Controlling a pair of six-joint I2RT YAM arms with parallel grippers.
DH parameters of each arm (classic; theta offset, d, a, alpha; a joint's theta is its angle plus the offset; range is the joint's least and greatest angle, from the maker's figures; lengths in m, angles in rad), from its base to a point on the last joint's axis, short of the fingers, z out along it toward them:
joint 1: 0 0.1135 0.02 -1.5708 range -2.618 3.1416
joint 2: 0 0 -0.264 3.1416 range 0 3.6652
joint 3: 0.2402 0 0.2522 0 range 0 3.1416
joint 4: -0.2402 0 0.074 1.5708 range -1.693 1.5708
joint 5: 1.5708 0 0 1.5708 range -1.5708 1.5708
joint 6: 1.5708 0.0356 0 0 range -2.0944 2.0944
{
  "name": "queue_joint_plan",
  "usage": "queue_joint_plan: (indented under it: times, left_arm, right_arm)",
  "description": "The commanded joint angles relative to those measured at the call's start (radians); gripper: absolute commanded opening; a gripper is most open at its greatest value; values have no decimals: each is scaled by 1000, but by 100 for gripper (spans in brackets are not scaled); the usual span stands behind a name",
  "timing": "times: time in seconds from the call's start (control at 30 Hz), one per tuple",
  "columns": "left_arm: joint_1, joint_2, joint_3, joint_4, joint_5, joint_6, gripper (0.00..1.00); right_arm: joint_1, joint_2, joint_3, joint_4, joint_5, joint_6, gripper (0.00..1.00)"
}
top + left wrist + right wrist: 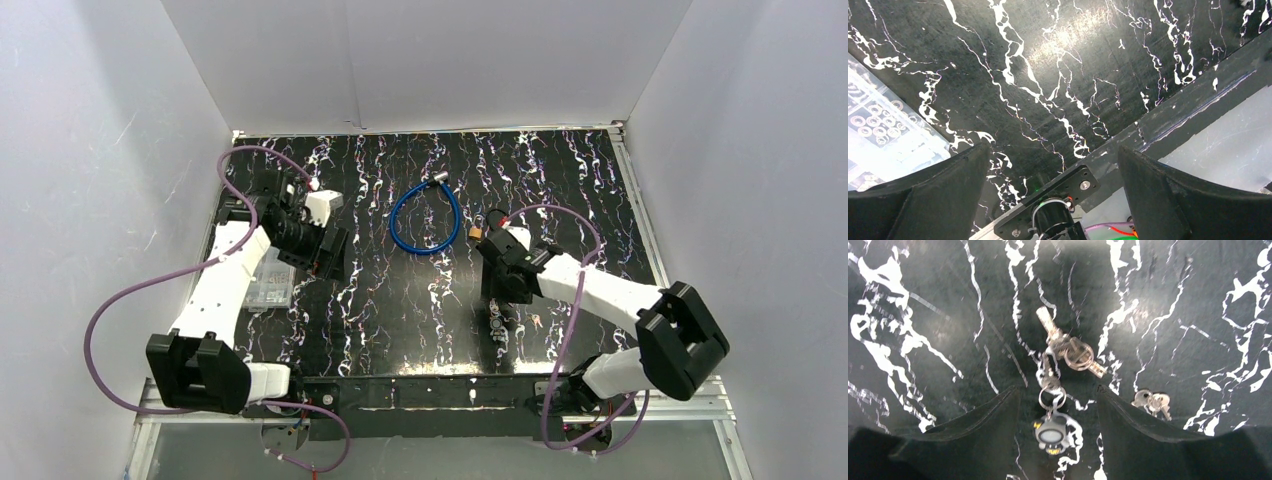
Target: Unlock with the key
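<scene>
A bunch of keys point(1064, 345) on linked rings lies flat on the black marbled table point(923, 300), with a round grey fob point(1052, 434) at its near end. My right gripper point(1058, 407) hangs just over it, open. The fob and its ring lie in the gap between the two black fingers point(990, 422), and neither finger touches them. From above, the right gripper point(503, 285) sits over the keys point(497, 322). A blue cable lock point(425, 220) is coiled in a loop further back. My left gripper point(1053, 150) is open and holds nothing, off to the left point(325, 255).
A second, smaller pair of keys point(1152, 402) lies just right of my right finger. A clear plastic box of washers point(878, 135) point(268, 285) sits under the left arm. The left arm's base plate point(1058, 200) and the table's front edge lie below the left gripper. White walls enclose the table.
</scene>
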Motion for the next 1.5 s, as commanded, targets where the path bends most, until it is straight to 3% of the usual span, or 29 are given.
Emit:
queue_joint_plan:
  times: [0.0, 0.4, 1.17, 1.33, 1.47]
  left_arm:
    - [-22, 39, 44, -24, -24, -5, 99]
    - [-44, 83, 74, -5, -21, -16, 99]
    - [-60, 34, 110, -26, -12, -42, 99]
    - [-61, 24, 114, -22, -27, -44, 99]
    - [-62, 20, 114, -22, -25, -45, 99]
  right_arm:
    - [-79, 30, 43, 66, -16, -38, 62]
    - [-102, 76, 6, 117, -50, -48, 45]
    - [-144, 132, -21, 149, -72, -46, 41]
    - [-144, 135, -7, 139, -64, -47, 31]
    - [-144, 142, -11, 136, -52, -35, 13]
